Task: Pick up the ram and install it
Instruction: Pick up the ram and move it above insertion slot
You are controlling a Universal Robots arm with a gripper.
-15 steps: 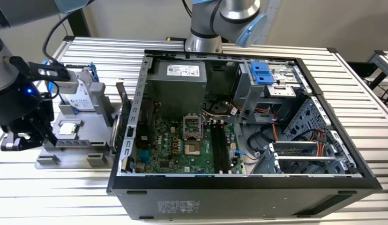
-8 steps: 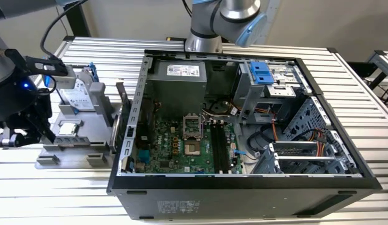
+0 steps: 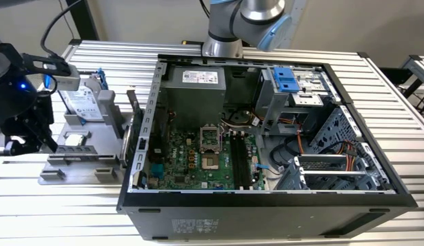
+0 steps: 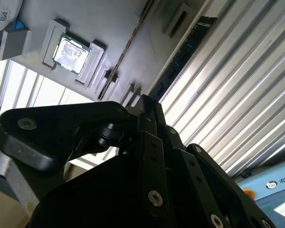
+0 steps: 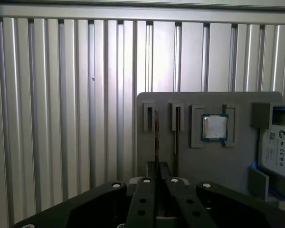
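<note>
Gripper (image 5: pixel 157 167) pressed together at end of ram (image 5: pixel 156 135); ram held above tray (image 5: pixel 213 166), PC slots (image 3: pixel 240 160) empty, nothing installed yet.

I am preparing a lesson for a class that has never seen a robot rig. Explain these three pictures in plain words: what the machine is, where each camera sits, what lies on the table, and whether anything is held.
The machine is a single robot arm with a gripper at its end. The exterior view comes from a camera off the arm, looking down on a ribbed metal table. On the table lies an open computer case with its green motherboard showing. At the exterior view's left stands a grey parts holder.

The two wrist views come from cameras riding on the arm, so the gripper's black links show close up, with the holder beyond them. The holder carries a square processor chip and a drive with a white label; the ram, a thin dark stick, is held by the gripper above the holder. The gripper is close to the holder. It grips the ram.
</note>
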